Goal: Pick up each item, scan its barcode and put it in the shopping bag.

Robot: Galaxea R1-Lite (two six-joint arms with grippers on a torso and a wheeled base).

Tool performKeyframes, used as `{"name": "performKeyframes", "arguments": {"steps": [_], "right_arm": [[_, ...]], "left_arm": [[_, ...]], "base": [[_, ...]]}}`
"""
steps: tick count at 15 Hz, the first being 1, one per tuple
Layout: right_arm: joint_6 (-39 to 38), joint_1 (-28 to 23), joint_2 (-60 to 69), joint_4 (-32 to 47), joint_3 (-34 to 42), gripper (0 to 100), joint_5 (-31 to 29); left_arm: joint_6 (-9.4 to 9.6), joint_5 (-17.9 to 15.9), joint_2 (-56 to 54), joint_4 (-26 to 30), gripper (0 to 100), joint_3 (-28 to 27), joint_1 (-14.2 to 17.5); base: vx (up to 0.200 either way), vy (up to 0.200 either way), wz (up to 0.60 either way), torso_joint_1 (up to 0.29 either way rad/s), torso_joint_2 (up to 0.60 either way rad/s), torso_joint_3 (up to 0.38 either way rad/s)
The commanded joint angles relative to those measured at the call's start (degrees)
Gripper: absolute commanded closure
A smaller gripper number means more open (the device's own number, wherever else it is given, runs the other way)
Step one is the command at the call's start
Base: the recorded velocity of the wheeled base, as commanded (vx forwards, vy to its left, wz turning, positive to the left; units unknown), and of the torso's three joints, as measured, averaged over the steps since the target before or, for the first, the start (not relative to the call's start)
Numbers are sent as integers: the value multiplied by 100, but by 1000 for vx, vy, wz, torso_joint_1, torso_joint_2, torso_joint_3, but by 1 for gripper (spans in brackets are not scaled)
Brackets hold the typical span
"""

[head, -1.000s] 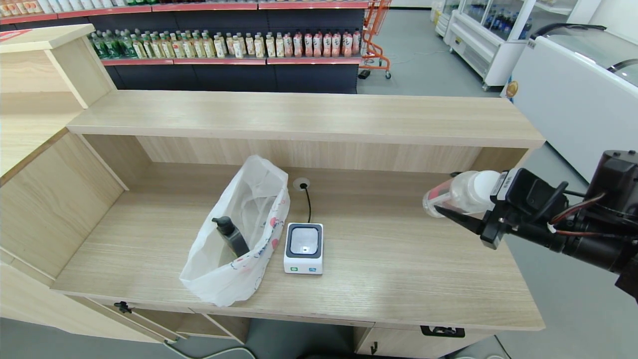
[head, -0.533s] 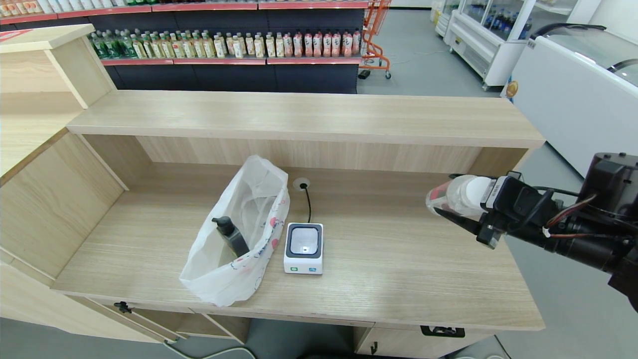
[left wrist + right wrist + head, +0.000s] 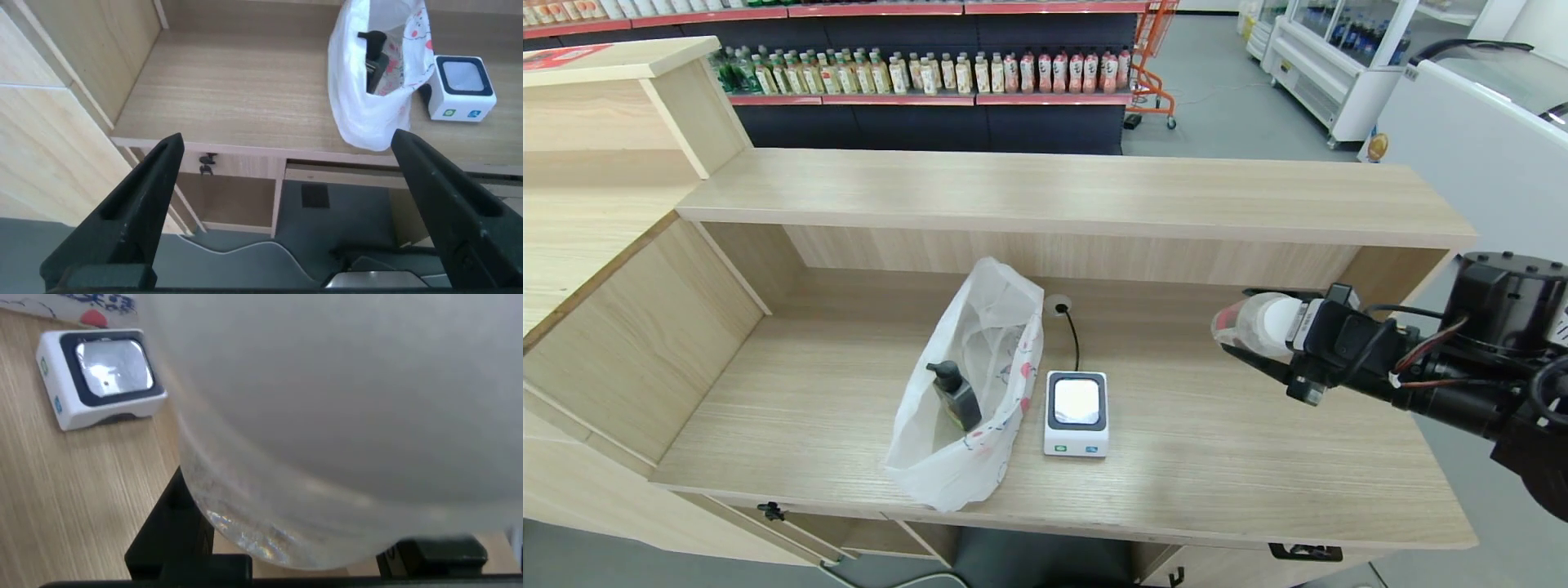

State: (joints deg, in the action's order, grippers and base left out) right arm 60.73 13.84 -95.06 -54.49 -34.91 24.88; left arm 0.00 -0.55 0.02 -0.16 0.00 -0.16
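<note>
Clear plastic with a white cap and a pink label, the bottle (image 3: 1262, 325) is clamped between the 2 fingers of the right claw (image 3: 1235, 322). It is held on its side in the air above the far right part of the tabletop (image 3: 1217, 457), well to the right of the scanner (image 3: 1076, 412). The scanner is set near the middle of the tabletop with its window turned up, and a black cable (image 3: 1072, 331) is run from it to a hole at the far side. Just left of the scanner the white shopping bag (image 3: 1005, 327) is laid open, and 1 dark pump bottle (image 3: 956, 396) is leaned inside it. The left claw (image 3: 286, 147) is spread wide with nothing between its fingers. It is held off the near left edge of the tabletop, above the floor (image 3: 245, 261).
</note>
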Motion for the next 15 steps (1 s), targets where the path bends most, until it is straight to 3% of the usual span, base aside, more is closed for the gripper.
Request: {"name": "performKeyframes", "arguments": {"steps": [1, 5, 9, 15], "right_arm": [[88, 49, -355, 0, -147, 100, 87], [316, 119, -1041, -158, -648, 100, 702], [589, 269, -1339, -158, -780, 100, 878], [1318, 234, -1471, -149, -701, 100, 1142]], "left_arm": [[0, -7, 6, -2, 0, 0, -2], [0, -7, 6, -2, 0, 0, -2], [9, -7, 6, -2, 0, 0, -2], [9, -7, -2, -2, 0, 0, -2]], "base": [[0, 200, 0, 17, 2, -2], [0, 200, 0, 2, -1, 2], [0, 200, 0, 4, -1, 7], [0, 0, 0, 0, 0, 0]]}}
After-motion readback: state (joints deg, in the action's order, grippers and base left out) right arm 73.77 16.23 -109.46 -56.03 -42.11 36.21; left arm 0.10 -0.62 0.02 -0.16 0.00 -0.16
